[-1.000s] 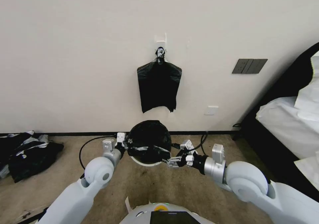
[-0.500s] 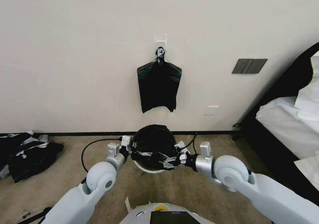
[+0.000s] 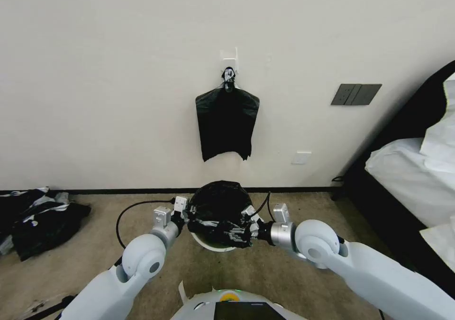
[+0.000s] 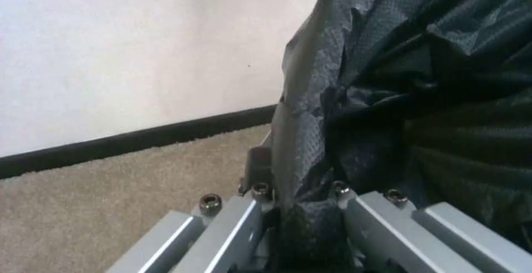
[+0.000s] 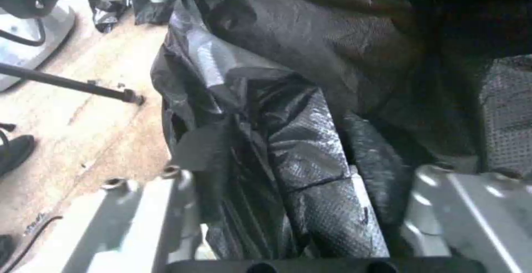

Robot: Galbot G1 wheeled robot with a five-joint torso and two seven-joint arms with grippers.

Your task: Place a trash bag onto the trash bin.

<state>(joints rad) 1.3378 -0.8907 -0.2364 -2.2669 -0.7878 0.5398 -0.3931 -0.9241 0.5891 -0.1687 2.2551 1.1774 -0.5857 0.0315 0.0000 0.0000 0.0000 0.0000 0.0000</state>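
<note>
The glossy black trash bag (image 3: 218,205) bulges over the cream-white trash bin (image 3: 212,247), of which only the near rim arc shows below the film. My left gripper (image 3: 188,216) is at the bag's left edge, shut on a fold of film (image 4: 310,152). My right gripper (image 3: 238,234) is at the near right edge, half open around a bunched strip of the bag (image 5: 310,169). In the wrist views the left gripper (image 4: 304,210) has black film pinched between its fingers, and the right gripper has film loose between its open fingers. The bin's inside and base are hidden.
A flat bundle of black bags (image 3: 226,125) hangs from a wall hook just above the bin. A black-and-white cloth heap (image 3: 38,220) lies on the carpet at the left. A bed (image 3: 412,178) stands at the right. Black cables (image 3: 125,211) loop beside the arms.
My right gripper has moved left and inward along the bin's near rim, drawing the bag's edge with it. The left gripper has shifted slightly right. The bag now sits narrower and a little lower.
</note>
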